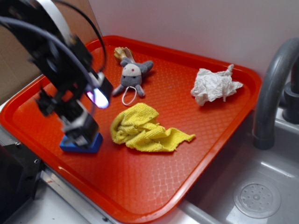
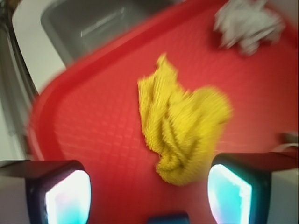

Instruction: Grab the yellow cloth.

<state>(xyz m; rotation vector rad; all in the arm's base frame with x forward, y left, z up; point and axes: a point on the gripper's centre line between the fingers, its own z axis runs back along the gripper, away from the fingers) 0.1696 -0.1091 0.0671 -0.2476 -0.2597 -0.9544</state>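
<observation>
Exterior view, left to right: robot arm blurred at upper left, its hand (image 1: pixel 80 127) low over the left part of the red tray (image 1: pixel 140 186), right above a blue block (image 1: pixel 80 144); cannot tell if it touches the block. Grey plush toy (image 1: pixel 132 74) lies near the tray's back edge. Yellow cloth (image 1: pixel 142 128) sits crumpled mid-tray, just right of the hand, apart from it, with one corner trailing right. White tissue wad (image 1: pixel 214 85) rests at the tray's back right, well apart from the cloth. Grey faucet (image 1: pixel 271 88) and sink (image 1: pixel 252 196) at far right.

Wrist view, blurred: two fingers (image 2: pixel 60 196) at the bottom corners, spread wide, nothing between them. Cloth (image 2: pixel 182 126) lies ahead on the tray (image 2: pixel 84 126), closer to the right finger. Sliver of the block (image 2: pixel 168 219) at bottom edge. Tissue (image 2: pixel 247 25) top right, sink (image 2: pixel 103 28) top left.
</observation>
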